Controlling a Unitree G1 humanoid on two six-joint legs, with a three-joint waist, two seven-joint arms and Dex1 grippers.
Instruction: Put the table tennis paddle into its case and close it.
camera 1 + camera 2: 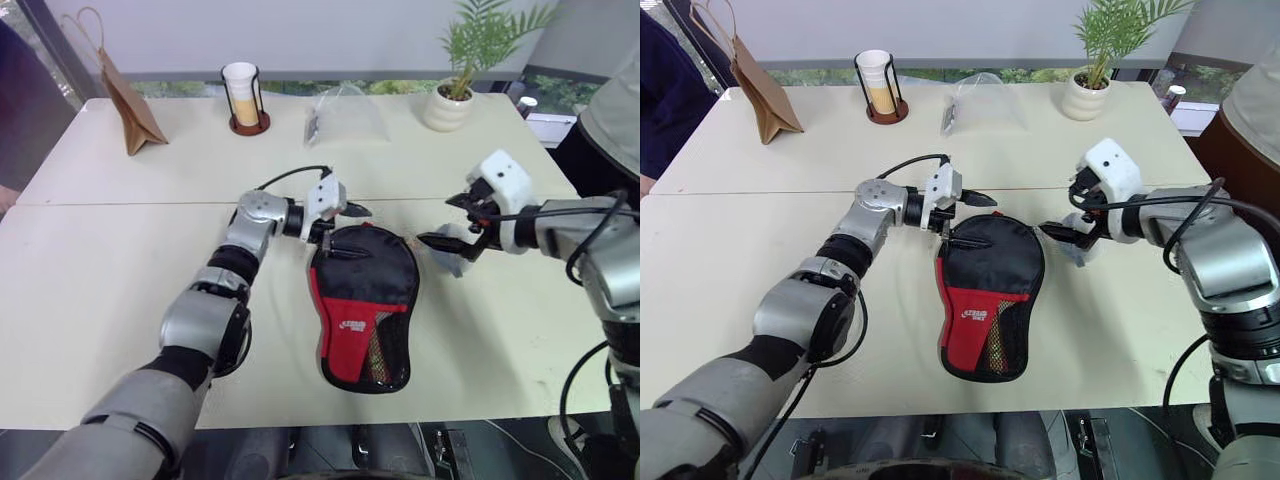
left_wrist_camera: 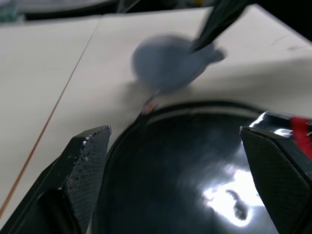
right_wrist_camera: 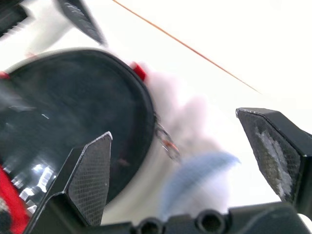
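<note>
With the paddle-shaped black fabric case lying zipped, both the left gripper and right gripper are hanging apart-fingered beside its round end, and closing the right gripper on the grey plush charm appears best.

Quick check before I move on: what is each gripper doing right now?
Left gripper: open, holding nothing, at the top edge of the case.
Right gripper: open, holding nothing, by the grey plush charm.
</note>
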